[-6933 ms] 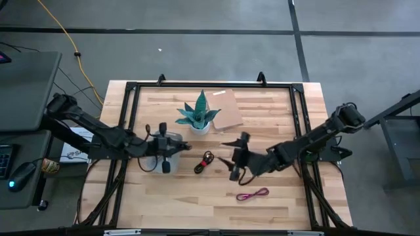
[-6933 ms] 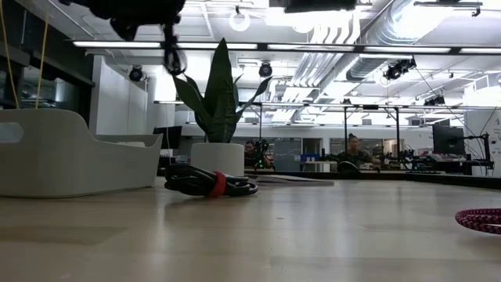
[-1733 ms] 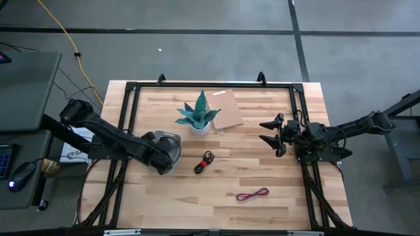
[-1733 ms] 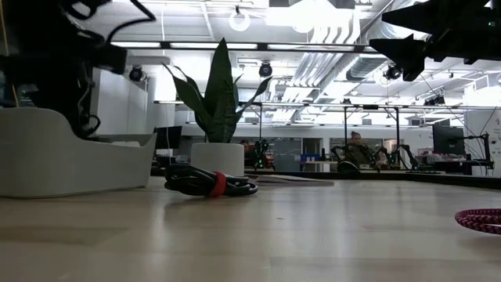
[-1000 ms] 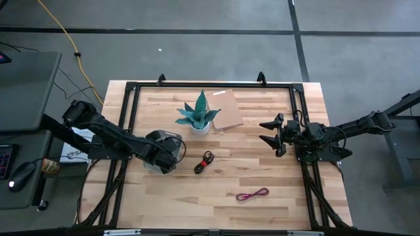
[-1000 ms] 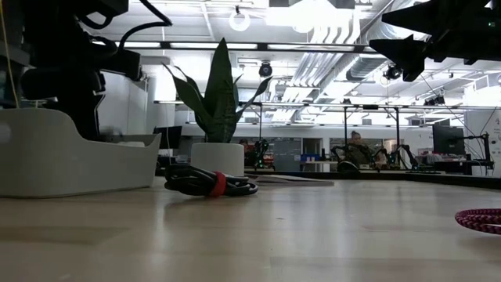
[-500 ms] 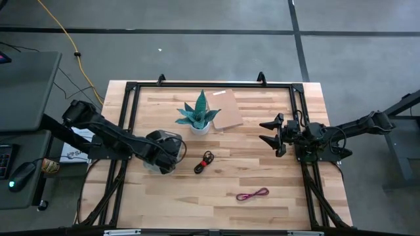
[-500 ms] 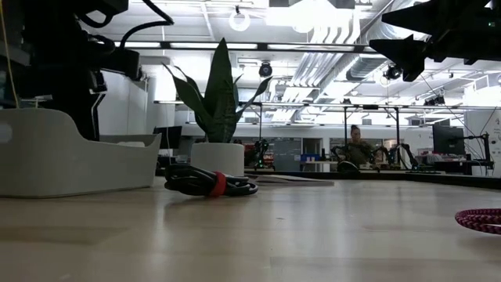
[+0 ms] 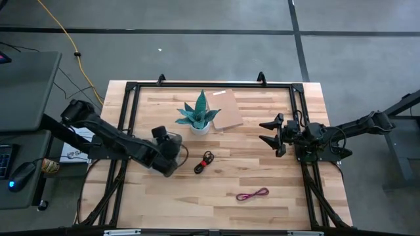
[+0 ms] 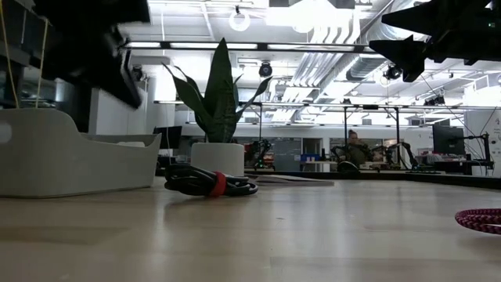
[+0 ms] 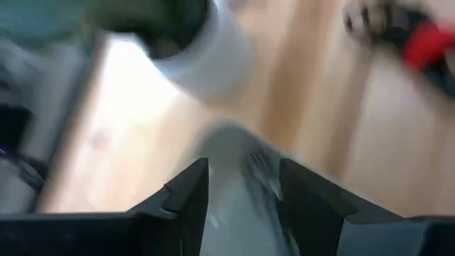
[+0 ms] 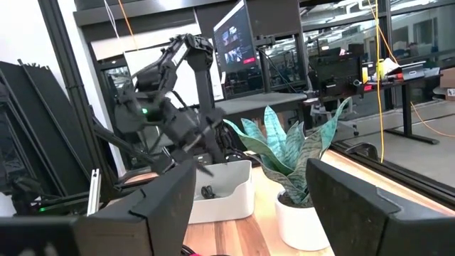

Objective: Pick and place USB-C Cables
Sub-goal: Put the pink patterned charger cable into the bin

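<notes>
The left gripper (image 9: 176,152) is still over the white bin (image 12: 224,193) at mid-left of the high view, its jaws released and empty, so a drop into the bin looks finished and the black-and-red cable at centre is likely next. The bin holds a dark cable end; its other contents are hidden. The magenta cable (image 9: 252,195) lies lower right of centre. The right gripper (image 9: 269,132) waits at mid-right, jaws spread wide and empty.
</notes>
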`<state>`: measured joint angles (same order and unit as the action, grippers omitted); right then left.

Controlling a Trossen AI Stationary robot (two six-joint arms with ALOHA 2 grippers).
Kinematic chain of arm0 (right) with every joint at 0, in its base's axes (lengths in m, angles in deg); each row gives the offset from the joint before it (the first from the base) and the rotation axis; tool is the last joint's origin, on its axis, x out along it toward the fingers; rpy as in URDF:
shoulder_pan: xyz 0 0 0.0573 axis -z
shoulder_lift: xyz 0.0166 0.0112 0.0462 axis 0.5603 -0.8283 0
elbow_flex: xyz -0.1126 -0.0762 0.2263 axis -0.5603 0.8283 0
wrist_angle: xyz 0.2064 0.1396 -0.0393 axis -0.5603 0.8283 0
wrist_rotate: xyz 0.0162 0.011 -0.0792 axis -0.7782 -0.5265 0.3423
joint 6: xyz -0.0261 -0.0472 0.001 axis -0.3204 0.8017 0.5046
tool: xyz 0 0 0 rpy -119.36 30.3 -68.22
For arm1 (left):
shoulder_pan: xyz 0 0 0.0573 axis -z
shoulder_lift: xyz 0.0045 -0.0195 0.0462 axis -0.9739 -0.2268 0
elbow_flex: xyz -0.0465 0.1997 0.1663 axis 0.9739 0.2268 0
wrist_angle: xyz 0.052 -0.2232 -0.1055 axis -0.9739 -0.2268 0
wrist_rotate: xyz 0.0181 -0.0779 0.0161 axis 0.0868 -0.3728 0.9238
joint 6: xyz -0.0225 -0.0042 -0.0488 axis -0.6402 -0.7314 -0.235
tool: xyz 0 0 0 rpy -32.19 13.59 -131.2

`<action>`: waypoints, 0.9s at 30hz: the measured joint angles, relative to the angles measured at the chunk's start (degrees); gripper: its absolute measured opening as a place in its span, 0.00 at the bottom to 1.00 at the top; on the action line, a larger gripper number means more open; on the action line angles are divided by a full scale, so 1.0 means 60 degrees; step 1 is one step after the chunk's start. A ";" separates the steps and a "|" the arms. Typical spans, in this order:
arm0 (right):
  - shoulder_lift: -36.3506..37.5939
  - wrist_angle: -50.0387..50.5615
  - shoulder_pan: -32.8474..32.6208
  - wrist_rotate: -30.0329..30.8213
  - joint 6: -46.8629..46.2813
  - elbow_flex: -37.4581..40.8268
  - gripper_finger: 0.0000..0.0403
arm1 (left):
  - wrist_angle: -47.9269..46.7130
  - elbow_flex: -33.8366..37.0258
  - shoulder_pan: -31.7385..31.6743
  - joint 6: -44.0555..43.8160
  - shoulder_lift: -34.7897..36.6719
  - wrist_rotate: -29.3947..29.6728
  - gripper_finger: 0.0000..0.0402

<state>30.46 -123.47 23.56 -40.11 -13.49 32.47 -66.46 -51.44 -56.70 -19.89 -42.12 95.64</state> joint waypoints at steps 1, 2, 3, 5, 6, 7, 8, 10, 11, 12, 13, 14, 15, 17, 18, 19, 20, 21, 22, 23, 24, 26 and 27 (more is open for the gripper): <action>0.0000 0.0005 0.0003 0.0000 0.0000 0.0000 0.64 | 0.0112 -0.0003 0.0139 0.0024 0.0105 0.0520 0.38; 0.0000 0.0011 0.0001 -0.0001 0.0000 0.0000 0.64 | 0.0139 -0.0003 0.0281 0.0024 0.0255 0.0968 0.38; 0.0000 0.0011 0.0001 -0.0001 0.0000 0.0000 0.64 | 0.0148 -0.0003 0.0431 0.0011 0.0444 0.1380 0.38; 0.0000 0.0032 0.0002 -0.0001 0.0000 0.0000 0.64 | 0.0266 0.0014 0.0727 -0.0002 0.0887 0.2141 0.38; 0.0000 0.0030 0.0003 -0.0001 0.0000 0.0000 0.64 | 0.0399 0.0134 0.0877 0.0000 0.1172 0.2475 0.38; 0.0000 0.0029 0.0003 -0.0001 0.0000 0.0000 0.64 | 0.0561 0.0329 0.1007 0.0054 0.1492 0.2777 0.38; 0.0004 0.0029 0.0003 0.0006 0.0000 0.0000 0.64 | 0.0902 0.0569 0.1105 0.0217 0.1831 0.3000 0.38; 0.0000 -0.0011 -0.0001 0.0098 -0.0005 0.0000 0.64 | 0.1775 0.1215 0.1159 0.0687 0.2647 0.2921 0.38; 0.0001 -0.0032 -0.0001 0.0182 -0.0006 0.0000 0.64 | 0.2258 0.1572 0.1105 0.1038 0.3087 0.2723 0.37; 0.0004 -0.0030 -0.0001 0.0287 -0.0001 0.0000 0.64 | 0.3017 0.1966 0.1026 0.1422 0.3496 0.2443 0.37; -0.0001 -0.0060 0.0001 0.0349 -0.0003 0.0000 0.64 | 0.3826 0.2390 0.0926 0.1884 0.3917 0.2046 0.36; -0.0004 -0.0094 0.0000 0.0389 0.0000 0.0000 0.64 | 0.4618 0.2848 0.0828 0.2439 0.4371 0.1580 0.35; -0.0002 -0.0118 0.0003 0.0409 0.0000 0.0000 0.64 | 0.5637 0.3295 0.0712 0.3066 0.4789 0.1008 0.34; -0.0005 -0.0180 0.0000 0.0422 0.0000 0.0000 0.64 | 0.7846 0.4153 0.0395 0.4441 0.5536 -0.0609 0.31; -0.0007 -0.0228 0.0000 0.0422 0.0000 0.0000 0.64 | 0.8753 0.4582 0.0229 0.5012 0.5894 -0.1377 0.30; 0.0008 -0.0224 0.0000 0.0422 -0.0005 0.0000 0.64 | 0.9720 0.4941 0.0058 0.5483 0.6160 -0.2204 0.29; 0.0004 -0.0234 -0.0001 0.0424 -0.0068 0.0000 0.64 | 1.0505 0.5248 -0.0112 0.5843 0.6399 -0.2843 0.28; -0.0024 -0.0260 -0.0001 0.0424 -0.0190 0.0000 0.64 | 1.1005 0.5524 -0.0255 0.6052 0.6667 -0.3194 0.27; -0.0040 -0.0273 -0.0001 0.0425 -0.0268 0.0000 0.64 | 1.1363 0.5724 -0.0363 0.6149 0.6914 -0.3406 0.26; -0.0041 -0.0278 -0.0001 0.0422 -0.0288 0.0000 0.64 | 1.1576 0.5835 -0.0452 0.6175 0.7116 -0.3463 0.25; -0.0069 -0.0299 -0.0001 0.0418 -0.0291 0.0000 0.64 | 1.1647 0.5908 -0.0520 0.6184 0.7312 -0.3432 0.25; -0.0105 -0.0301 -0.0001 0.0412 -0.0283 0.0000 0.64 | 1.1617 0.6012 -0.0619 0.6196 0.7673 -0.3203 0.25; -0.0117 -0.0300 0.0001 0.0395 -0.0264 0.0000 0.64 | 1.1660 0.6020 -0.0642 0.6203 0.7781 -0.3121 0.25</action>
<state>29.76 -125.27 23.56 -37.74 -15.07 32.47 3.50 -15.32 -60.55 17.33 4.57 76.91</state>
